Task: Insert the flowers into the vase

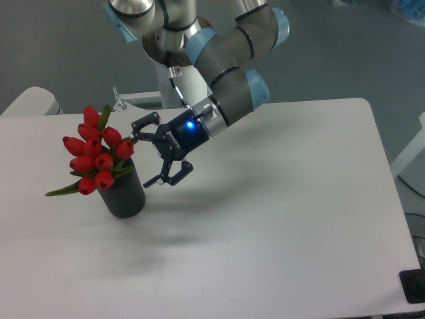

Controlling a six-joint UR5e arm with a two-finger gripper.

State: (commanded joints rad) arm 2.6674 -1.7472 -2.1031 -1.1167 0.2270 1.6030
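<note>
My fingers are spread apart, nothing between them. One finger tip sits up near the top of the bunch, the other lower, pointing down-left. Blue light lit on my wrist just behind the fingers.

Flowers are left of my fingers, stems down in the vase. Red buds clustered above the vase mouth, bunch leaning to the left, away from me. One long green leaf sticks out low and left of the buds. Another green leaf tip pokes up at the top of the bunch. The nearest bud is just beside my upper finger; can't tell if it touches.

Vase is black, upright, below and left of my fingers, standing on the desk. My lower finger is near the vase's upper right edge but apart from it. Vase mouth mostly hidden by buds and leaves.

Desk is white, with rounded corners. My shadow falls on it right of the vase, under my fingers. Most of the desk lies to my right and toward the camera.

My arm goes up and right from the fingers, grey with light blue joint caps. A white mount piece sits behind my fingers at the desk's far edge. A dark object is at the far right bottom corner, well apart from me, too cut off to tell.
</note>
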